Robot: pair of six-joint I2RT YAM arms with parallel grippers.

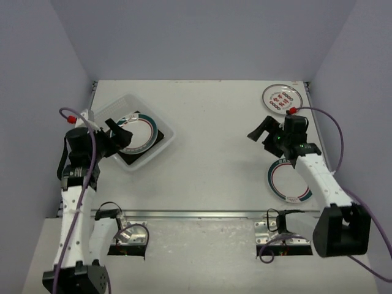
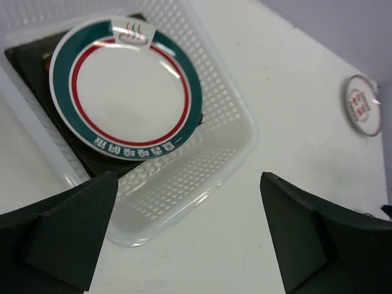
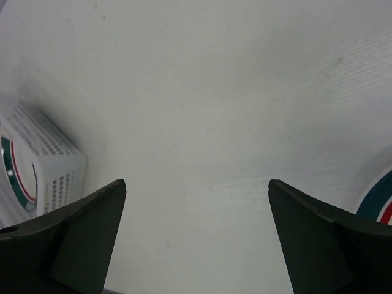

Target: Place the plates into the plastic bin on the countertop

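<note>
The round plate [image 2: 125, 92] has a green rim with white characters along its near edge and a small steam sign at its far edge; I cannot read the characters. It lies on a dark square plate [image 2: 24, 58], and both are inside the bin [image 2: 214, 165], which stands at the left of the countertop [image 1: 214, 122]. My left gripper [image 1: 120, 131] hovers over the bin with its fingers spread wide, holding nothing. My right gripper [image 1: 262, 130] is also spread wide and holds nothing, above the countertop. Two more plates lie outside the bin. The red-marked plate [image 1: 283, 98] is at the far right corner. The green-rimmed plate [image 1: 288, 184] is partly hidden under my right arm [image 1: 318, 171].
</note>
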